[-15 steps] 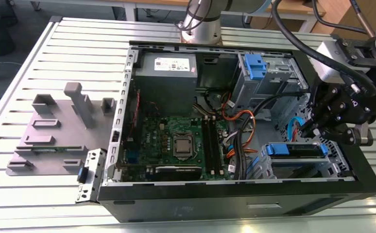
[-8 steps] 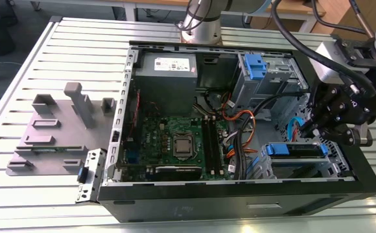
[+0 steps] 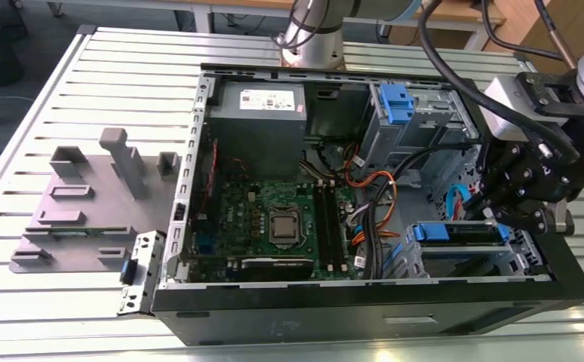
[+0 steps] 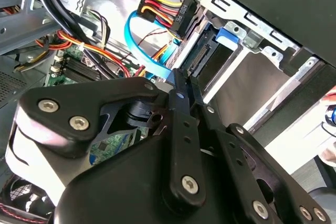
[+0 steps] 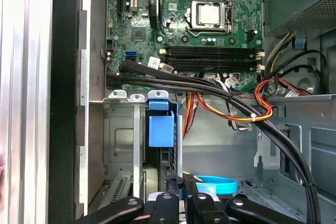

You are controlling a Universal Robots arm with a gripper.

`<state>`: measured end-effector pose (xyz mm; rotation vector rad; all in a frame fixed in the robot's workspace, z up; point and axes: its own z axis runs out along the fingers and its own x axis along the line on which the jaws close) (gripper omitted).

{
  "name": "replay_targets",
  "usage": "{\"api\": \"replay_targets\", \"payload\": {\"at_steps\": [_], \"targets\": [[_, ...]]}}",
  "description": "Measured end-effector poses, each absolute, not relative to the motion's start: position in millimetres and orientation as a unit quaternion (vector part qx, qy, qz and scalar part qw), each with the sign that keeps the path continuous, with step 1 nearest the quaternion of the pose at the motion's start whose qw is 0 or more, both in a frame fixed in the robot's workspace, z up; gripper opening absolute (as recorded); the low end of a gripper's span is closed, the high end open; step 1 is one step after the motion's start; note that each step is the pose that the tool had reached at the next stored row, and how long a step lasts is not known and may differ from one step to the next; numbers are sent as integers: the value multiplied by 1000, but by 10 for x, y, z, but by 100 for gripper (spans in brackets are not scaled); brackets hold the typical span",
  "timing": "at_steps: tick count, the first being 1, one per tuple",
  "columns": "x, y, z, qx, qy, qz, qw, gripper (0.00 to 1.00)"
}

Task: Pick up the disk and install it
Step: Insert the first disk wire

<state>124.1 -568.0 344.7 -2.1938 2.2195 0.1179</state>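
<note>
I see the disk [image 3: 460, 233] already seated in the drive bay at the front corner of the computer case [image 3: 373, 317], on the exterior view's right, its blue bracket edge showing above the metal cage. In the first wrist view the same blue bracket [image 5: 160, 128] stands in its slot beside the case wall. Its long axis appears to run along the case's front edge, with the connector end facing the cables; I cannot confirm the label side.

My gripper [image 3: 518, 215] hangs right over the bay, just beside the disk's end. In the second wrist view the fingers [image 4: 181, 95] look drawn together with nothing between them, their tip near the disk's connector [image 4: 199, 56].

To do this step well, I judge I should press squarely along the slot's line, keep the fingertip off the blue data cable [image 4: 152, 59] and the power plug [image 4: 163, 11], and watch that the bracket sits level.
</note>
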Motion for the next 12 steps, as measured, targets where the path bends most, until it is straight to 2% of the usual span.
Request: {"api": "replay_targets", "payload": {"at_steps": [12], "targets": [[1241,-5742,3411,-702,711,37,10,16]]}}
